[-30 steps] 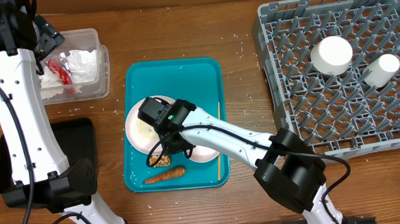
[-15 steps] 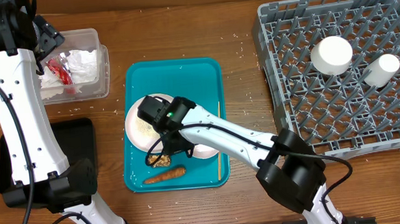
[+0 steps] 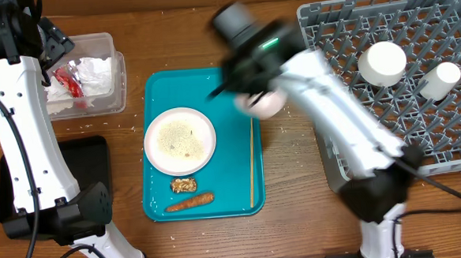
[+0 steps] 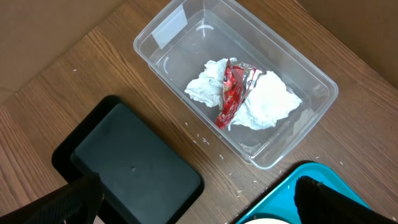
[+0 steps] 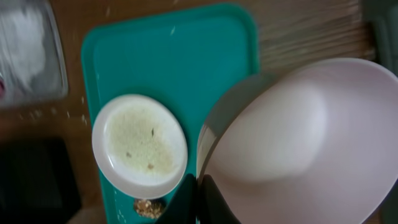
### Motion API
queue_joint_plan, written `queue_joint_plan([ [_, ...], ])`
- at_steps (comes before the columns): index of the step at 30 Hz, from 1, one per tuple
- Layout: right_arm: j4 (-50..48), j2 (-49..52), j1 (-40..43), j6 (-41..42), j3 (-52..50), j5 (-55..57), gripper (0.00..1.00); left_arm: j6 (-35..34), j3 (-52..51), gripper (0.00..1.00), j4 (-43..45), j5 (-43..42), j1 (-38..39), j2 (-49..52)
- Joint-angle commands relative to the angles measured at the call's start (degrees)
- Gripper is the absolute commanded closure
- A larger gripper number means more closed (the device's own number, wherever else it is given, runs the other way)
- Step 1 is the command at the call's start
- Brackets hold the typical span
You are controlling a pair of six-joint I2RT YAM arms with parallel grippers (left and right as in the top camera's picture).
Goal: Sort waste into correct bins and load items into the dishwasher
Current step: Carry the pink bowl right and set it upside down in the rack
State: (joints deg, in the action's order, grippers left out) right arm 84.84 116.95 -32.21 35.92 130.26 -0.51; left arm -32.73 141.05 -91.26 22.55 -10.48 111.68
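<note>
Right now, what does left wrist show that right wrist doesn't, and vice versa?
Left wrist only: the red wrapper, readable against the crumpled napkin.
Right wrist only: the right claw shut on the pinkish-white cup, rice grains on the large white plate, and the brown lump just below it.
Both: the teal tray, the clear tub with the napkin, and the black tray. The tub and black tray are only blurs at the right wrist's left edge.

Bright even light, soft shadows, right arm (image 3: 323,85) motion-blurred overhead, pinkish-white cup (image 5: 298,124) smeared at right wrist
</note>
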Motion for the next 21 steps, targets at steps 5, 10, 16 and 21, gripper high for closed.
queue_joint_plan([
  [5,4.1,-7.5,26.7,-9.5,2.1,-21.3,0.96,-0.7,0.0,0.00,0.0,0.3,0.4,0.5],
  [10,5.4,-7.2,38.9,-21.5,-1.5,-37.3,0.96,-0.7,0.0,0.00,0.0,0.3,0.4,0.5],
  [16,4.4,-7.2,47.8,-30.5,-13.4,-56.3,0.96,-0.7,0.0,0.00,0.0,0.3,0.4,0.5],
  [21,-1.3,-7.2,53.4,-30.6,-22.9,-59.2,0.96,-0.7,0.0,0.00,0.0,0.3,0.4,0.5],
])
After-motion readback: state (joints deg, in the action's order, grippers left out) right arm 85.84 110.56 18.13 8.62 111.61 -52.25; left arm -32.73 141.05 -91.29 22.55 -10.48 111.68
